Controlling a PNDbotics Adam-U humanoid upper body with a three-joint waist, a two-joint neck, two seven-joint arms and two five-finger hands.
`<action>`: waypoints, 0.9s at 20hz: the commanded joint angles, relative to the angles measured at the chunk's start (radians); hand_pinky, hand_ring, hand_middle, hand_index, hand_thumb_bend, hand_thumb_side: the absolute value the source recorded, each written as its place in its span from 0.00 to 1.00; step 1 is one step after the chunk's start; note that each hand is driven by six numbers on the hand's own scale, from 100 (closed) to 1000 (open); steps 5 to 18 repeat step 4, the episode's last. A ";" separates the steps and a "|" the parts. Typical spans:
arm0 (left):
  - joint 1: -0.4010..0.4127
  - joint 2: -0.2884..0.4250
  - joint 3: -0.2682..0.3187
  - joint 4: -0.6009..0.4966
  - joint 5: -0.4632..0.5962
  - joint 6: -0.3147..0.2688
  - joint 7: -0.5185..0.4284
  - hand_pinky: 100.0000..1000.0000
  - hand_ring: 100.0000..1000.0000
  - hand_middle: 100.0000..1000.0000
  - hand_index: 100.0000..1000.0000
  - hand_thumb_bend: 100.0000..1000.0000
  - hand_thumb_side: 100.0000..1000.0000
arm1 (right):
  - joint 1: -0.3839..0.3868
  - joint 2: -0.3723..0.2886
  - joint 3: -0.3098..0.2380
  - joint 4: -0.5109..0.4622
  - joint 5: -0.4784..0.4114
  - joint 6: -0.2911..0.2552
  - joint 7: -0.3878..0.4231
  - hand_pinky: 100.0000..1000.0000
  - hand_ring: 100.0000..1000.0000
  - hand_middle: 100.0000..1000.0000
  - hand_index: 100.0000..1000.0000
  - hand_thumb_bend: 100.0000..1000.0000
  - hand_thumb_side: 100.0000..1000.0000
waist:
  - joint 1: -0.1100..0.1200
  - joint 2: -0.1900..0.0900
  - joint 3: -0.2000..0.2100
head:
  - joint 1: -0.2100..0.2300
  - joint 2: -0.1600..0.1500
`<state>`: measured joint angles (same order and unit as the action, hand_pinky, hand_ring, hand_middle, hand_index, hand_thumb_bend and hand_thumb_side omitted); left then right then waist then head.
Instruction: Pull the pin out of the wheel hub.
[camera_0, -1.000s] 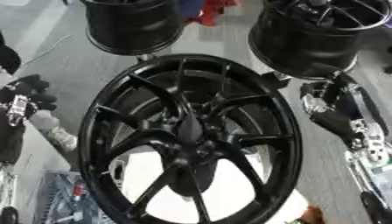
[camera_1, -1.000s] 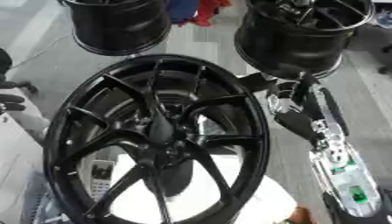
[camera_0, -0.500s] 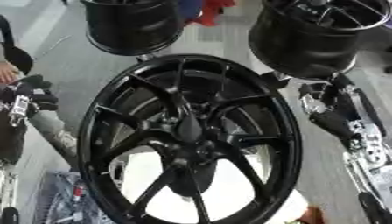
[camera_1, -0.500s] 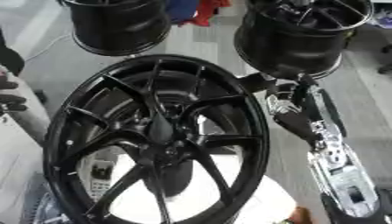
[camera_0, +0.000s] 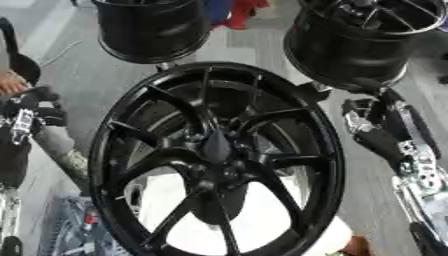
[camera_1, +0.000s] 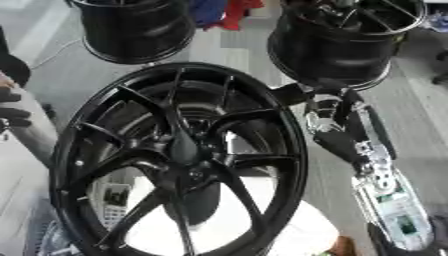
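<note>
Black wheel (camera_0: 214, 155) lies face up at centre, hub (camera_0: 217, 150) mid-spokes. Pin not discernible, prob. at hub. Right hand (camera_1: 293, 94) at wheel's right rim, left hand (camera_0: 39, 107) at left, fingers curled; whether gripping: can't tell. Wheel heavy, rigid; pin likely small, slick: pinch head, pull straight.

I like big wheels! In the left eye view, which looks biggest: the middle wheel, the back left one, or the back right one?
1. Middle wheel, nearest the camera.
2. Back right wheel.
3. Back left wheel, though both are cut off, so that's unsure.
</note>
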<state>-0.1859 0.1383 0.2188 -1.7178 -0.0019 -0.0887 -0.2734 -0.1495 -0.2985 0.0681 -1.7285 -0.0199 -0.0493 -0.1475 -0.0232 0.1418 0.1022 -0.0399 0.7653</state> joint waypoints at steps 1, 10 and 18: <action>-0.008 0.005 -0.003 -0.008 -0.005 0.000 -0.001 0.58 0.59 0.66 0.78 0.00 0.66 | -0.002 -0.020 -0.016 -0.007 0.000 -0.003 -0.011 0.62 0.62 0.70 0.81 0.05 0.08 | 0.002 -0.013 -0.003 | -0.002 0.005; -0.008 0.006 -0.003 -0.008 -0.005 -0.001 -0.003 0.58 0.59 0.66 0.78 0.00 0.66 | 0.004 -0.021 -0.017 -0.003 -0.002 -0.003 -0.012 0.62 0.62 0.70 0.81 0.06 0.08 | 0.002 -0.014 -0.001 | -0.001 0.005; -0.008 0.006 -0.003 -0.008 -0.005 -0.001 -0.003 0.58 0.59 0.66 0.78 0.00 0.66 | 0.004 -0.021 -0.017 -0.003 -0.002 -0.003 -0.012 0.62 0.62 0.70 0.81 0.06 0.08 | 0.002 -0.014 -0.001 | -0.001 0.005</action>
